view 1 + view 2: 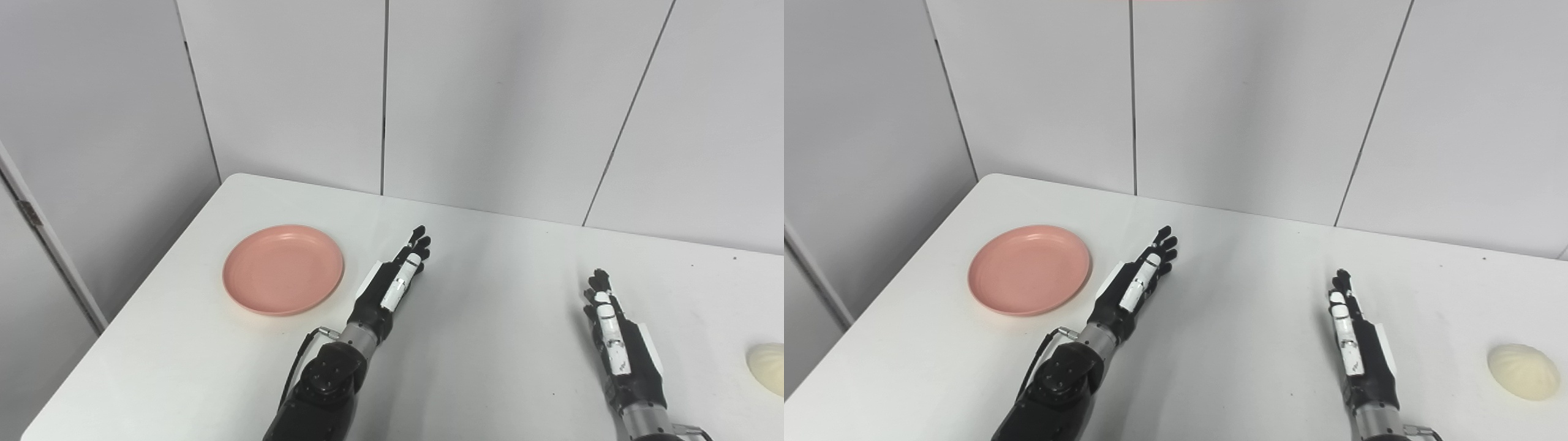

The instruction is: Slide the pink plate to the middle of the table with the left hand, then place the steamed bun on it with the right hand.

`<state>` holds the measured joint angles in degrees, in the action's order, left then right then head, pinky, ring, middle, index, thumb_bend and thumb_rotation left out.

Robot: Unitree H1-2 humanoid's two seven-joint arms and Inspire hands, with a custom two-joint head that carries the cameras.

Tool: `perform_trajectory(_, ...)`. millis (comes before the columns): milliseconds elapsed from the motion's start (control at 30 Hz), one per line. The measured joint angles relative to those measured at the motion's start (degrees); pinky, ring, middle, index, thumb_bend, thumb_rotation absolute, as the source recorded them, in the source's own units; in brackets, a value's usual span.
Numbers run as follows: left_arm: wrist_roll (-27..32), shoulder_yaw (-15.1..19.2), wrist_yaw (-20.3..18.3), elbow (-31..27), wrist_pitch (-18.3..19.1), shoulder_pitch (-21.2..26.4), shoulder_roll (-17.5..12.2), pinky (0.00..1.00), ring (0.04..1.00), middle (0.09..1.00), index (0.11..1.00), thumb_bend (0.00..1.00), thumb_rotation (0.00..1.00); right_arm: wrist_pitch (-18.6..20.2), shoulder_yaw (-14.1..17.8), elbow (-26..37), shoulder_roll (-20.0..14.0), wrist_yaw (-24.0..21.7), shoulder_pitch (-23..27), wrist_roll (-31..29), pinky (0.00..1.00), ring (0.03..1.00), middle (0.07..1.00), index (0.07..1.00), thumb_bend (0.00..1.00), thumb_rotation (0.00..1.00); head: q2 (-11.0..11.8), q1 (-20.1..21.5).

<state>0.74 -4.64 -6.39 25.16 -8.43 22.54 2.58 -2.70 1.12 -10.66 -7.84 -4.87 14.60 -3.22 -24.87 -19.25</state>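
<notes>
A: What worries you here?

B: The round, shallow pink plastic plate [1029,269] sits left of centre in the frame, near the left edge of the white table [1249,343]. The black-and-white left hand [1136,282] lies just right of it, not touching, fingers straight and spread apart, holding nothing. I'd guess a push from that side would drive the plate further left, maybe off the table. The hand has to get onto the rim or round the far side first.

A: And the other side?

B: The black-and-white right hand [1353,343] waits at lower right, fingers straight and together, empty. The pale cream, ridged, dome-shaped steamed bun [1523,371] rests at the far right edge of the frame, well apart from that hand.

A: How do the things look?

B: The plate is glossy and bare, probably light and quick to skid. The bun looks soft, so a hard squeeze could dent it.
</notes>
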Motion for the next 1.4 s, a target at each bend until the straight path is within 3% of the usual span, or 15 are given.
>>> perform_trajectory(100, -0.05, -0.32, 0.44, -3.77, 1.42, -1.50, 0.66, 0.97, 0.969, 0.979, 0.991, 0.38, 1.00, 0.00, -0.02, 0.13, -0.03, -0.05, 0.08, 0.11, 1.00, 0.998, 1.000, 1.000, 0.13, 1.00, -0.97, -0.26)
perform_trajectory(367, -0.15, 0.10, 1.53, -12.83, 7.32, -5.19, 1.12, 0.96, 0.964, 0.966, 0.979, 0.41, 1.00, 0.00, 0.05, -0.25, -0.43, -0.65, 0.46, -0.10, 1.00, 1.000, 1.000, 1.000, 0.15, 1.00, -0.97, -0.88)
perform_trajectory(533, -0.99, 1.28, 2.99, -18.18, 8.06, -3.31, 0.84, 0.96, 0.940, 0.943, 0.958, 0.46, 1.00, -0.39, 0.24, -1.36, -1.06, -1.06, 1.14, -0.21, 1.00, 1.000, 1.000, 1.000, 0.17, 1.00, -0.97, -1.58)
perform_trajectory(800, -2.24, 2.18, 5.09, -29.77, 13.22, -1.60, 1.34, 0.96, 0.934, 0.941, 0.952, 0.48, 1.00, -0.69, 0.70, -2.53, -1.63, -1.89, 1.79, -0.36, 1.00, 0.997, 1.000, 1.000, 0.15, 1.00, -0.53, -2.81)
perform_trajectory(1033, -1.61, 5.47, 6.25, -36.44, 16.09, -1.61, 1.17, 1.00, 0.941, 0.954, 0.964, 0.49, 1.00, -0.66, 0.79, -2.34, -1.91, -2.10, 1.78, -0.38, 1.00, 1.000, 1.000, 1.000, 0.15, 1.00, 0.09, -4.04)
perform_trajectory(1400, 0.35, 12.89, 9.15, -39.28, 17.55, -1.61, -0.86, 0.96, 0.922, 0.937, 0.950, 0.45, 1.00, -0.43, 1.22, -2.00, -2.06, -2.11, 1.62, -0.78, 1.00, 1.000, 1.000, 1.000, 0.15, 1.00, -0.09, -4.66)
